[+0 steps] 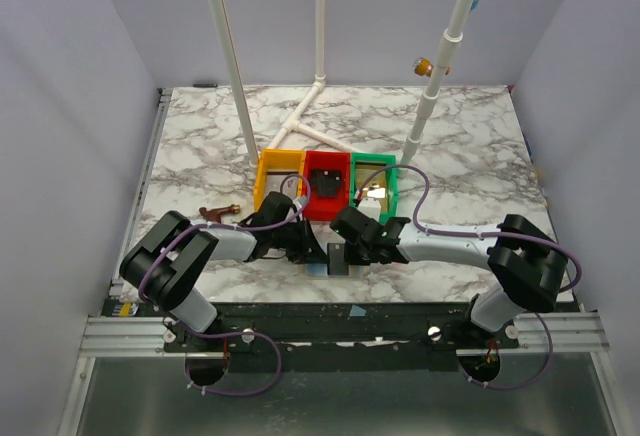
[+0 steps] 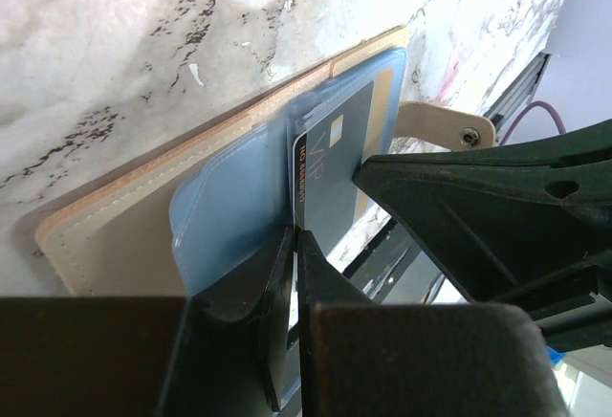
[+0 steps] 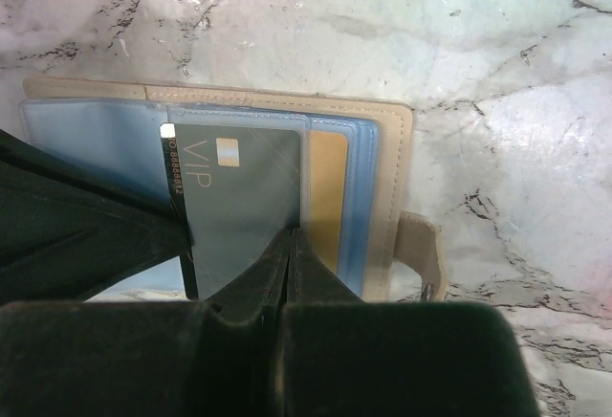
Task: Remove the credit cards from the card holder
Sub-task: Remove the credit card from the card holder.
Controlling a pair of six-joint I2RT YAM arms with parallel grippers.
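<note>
The card holder [image 3: 387, 178] lies open and flat on the marble table [image 1: 200, 146], just on the near side of the red tray [image 1: 326, 157], toward the arm bases; its tan cover faces down, its pale blue plastic sleeves face up, and its closing strap [image 3: 421, 245] sticks out from one edge; a dark grey card [image 3: 239, 197] marked VIP sits partly out of a sleeve, and a gold card [image 3: 326, 197] is tucked in the sleeve beside it; the left gripper [image 2: 295, 245] has its jaws pinched nearly together on the grey card's edge; the right gripper [image 3: 290, 245] is clenched on nothing, its tips resting on the sleeve at the grey card's other side; a chunky black object [image 1: 328, 188] sits in the red tray; left of that tray stands a yellow tray [image 1: 262, 181]; right of it is a green tray [image 1: 393, 191] holding a shiny card [image 1: 375, 194].
</note>
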